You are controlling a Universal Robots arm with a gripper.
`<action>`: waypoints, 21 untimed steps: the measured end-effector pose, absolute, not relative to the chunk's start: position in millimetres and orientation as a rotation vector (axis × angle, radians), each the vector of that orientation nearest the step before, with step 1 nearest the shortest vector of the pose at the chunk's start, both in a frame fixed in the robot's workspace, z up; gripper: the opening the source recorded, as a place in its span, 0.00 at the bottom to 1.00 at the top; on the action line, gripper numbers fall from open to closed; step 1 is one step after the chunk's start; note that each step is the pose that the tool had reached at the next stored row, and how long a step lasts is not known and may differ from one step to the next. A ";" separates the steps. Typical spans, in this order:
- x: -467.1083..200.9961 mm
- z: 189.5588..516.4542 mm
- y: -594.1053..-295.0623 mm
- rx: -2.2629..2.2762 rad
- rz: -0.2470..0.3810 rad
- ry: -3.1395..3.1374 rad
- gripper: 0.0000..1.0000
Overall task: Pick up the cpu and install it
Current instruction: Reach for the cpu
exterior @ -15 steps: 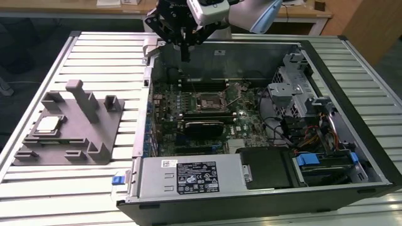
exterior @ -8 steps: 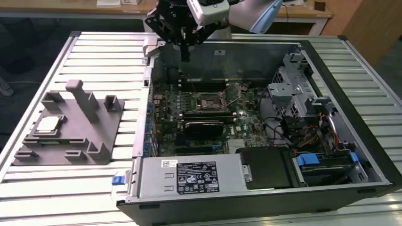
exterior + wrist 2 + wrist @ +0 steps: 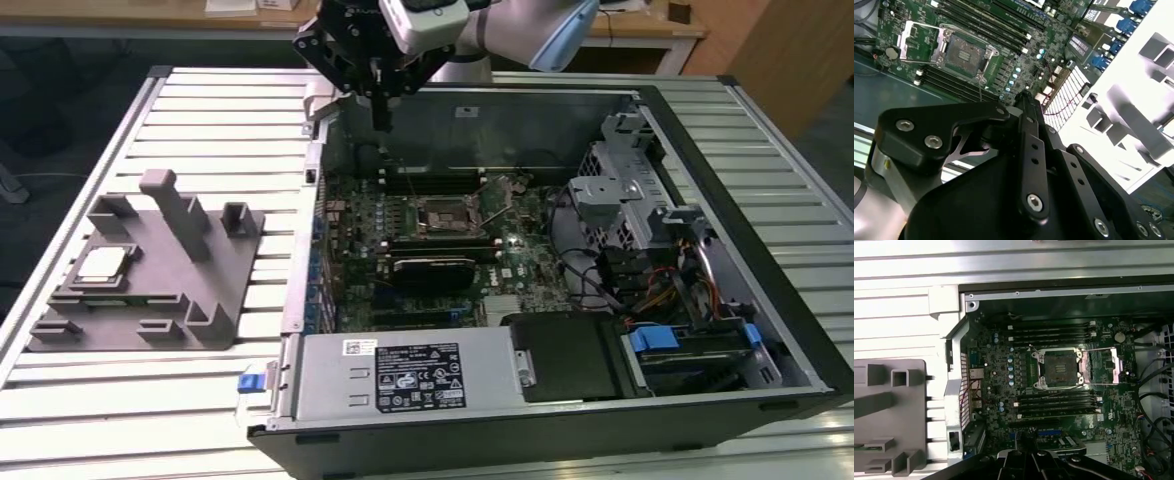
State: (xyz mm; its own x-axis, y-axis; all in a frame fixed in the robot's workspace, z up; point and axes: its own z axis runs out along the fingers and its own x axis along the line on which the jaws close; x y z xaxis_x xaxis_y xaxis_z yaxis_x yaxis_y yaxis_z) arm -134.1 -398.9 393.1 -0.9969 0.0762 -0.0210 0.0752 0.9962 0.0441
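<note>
The slatted table [image 3: 200, 110] carried the open computer case [image 3: 534, 125]; a grey fixture [image 3: 187, 300] sat near the table's edge at the exterior view's left; the gripper [image 3: 383, 125] hung above the case, pinched closed on nothing; the socket [image 3: 1059, 369] gaped empty; the cpu [image 3: 104, 265] lay on the fixture, neither picked up nor installed.

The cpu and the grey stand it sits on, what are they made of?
The cpu: its top looks like metal, silvery and shiny. The grey stand: probably plastic, as it is dull, one even grey and made of blocky shapes.
</note>
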 end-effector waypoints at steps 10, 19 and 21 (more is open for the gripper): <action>-141.4 393.1 -398.9 0.118 0.067 3.116 0.11; -145.2 393.0 -398.9 0.118 0.068 3.116 0.11; -146.3 393.0 -398.9 0.118 0.068 3.116 0.11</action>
